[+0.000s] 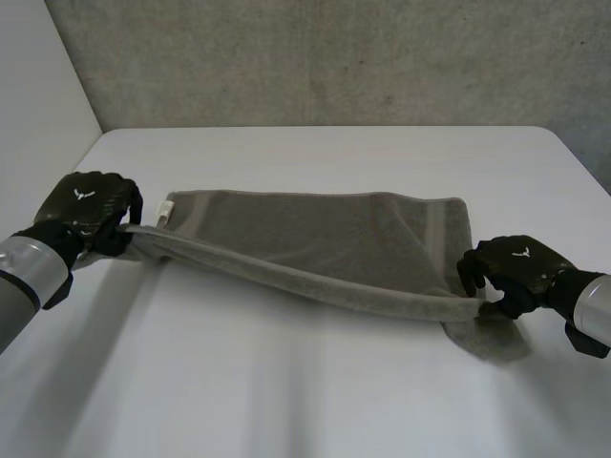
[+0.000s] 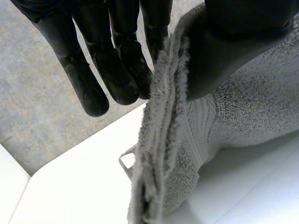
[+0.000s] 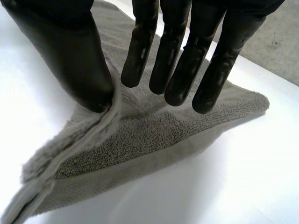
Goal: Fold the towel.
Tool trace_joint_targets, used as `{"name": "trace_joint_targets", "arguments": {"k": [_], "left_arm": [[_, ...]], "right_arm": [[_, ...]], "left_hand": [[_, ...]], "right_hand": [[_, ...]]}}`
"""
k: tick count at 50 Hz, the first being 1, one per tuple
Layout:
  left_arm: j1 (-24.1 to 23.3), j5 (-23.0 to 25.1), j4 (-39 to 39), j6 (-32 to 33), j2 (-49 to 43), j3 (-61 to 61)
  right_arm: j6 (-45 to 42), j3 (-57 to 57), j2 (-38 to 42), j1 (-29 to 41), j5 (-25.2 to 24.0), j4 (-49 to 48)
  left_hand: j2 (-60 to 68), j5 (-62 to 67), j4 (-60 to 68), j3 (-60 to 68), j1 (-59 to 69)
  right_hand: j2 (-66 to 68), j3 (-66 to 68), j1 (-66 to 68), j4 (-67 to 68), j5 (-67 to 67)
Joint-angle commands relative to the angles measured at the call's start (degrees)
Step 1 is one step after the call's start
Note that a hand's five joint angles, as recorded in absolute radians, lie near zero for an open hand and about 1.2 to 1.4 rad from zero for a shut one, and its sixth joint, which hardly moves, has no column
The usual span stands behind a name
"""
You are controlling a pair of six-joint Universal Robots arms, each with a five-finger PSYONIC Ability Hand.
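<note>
A grey towel [image 1: 315, 229] lies folded lengthwise on the white table [image 1: 286, 382]. Its near long edge is raised in a band between my two hands. My left hand [image 1: 91, 212] is at the towel's left end, and in its wrist view the fingers [image 2: 117, 74] and thumb [image 2: 233, 51] pinch the doubled edge of the towel [image 2: 163, 116]. My right hand [image 1: 520, 267] is at the right end. There the fingers [image 3: 187, 70] hang straight and apart above the towel [image 3: 154, 135], while the thumb [image 3: 74, 60] touches the raised edge.
A small white label [image 1: 167, 207] sticks out at the towel's far left corner. A grey wall [image 1: 334, 57] rises behind the table's far edge. Bare tabletop spreads in front of the towel.
</note>
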Motion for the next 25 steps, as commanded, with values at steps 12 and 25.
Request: {"name": "trace_joint_targets", "arguments": {"k": [12,25], "left_arm": [[0.53,0.01,-0.02,-0.09,-0.63,-0.40],[0.26,0.89,-1.16,-0.27,2.88,0.21]], "right_arm": [[-0.04,3.06,-0.04,-1.48,0.48,1.17],[0.05,-3.62,-9.88,-4.82,0.04,7.24]], "left_hand": [[3.34,3.70,1.82,3.09,4.19],[3.34,3.70,1.82,3.09,4.19]], "right_hand": [[-2.60,-2.09,-1.29,-2.09,-1.22],[27.29,27.79,28.60,27.80,28.66]]}}
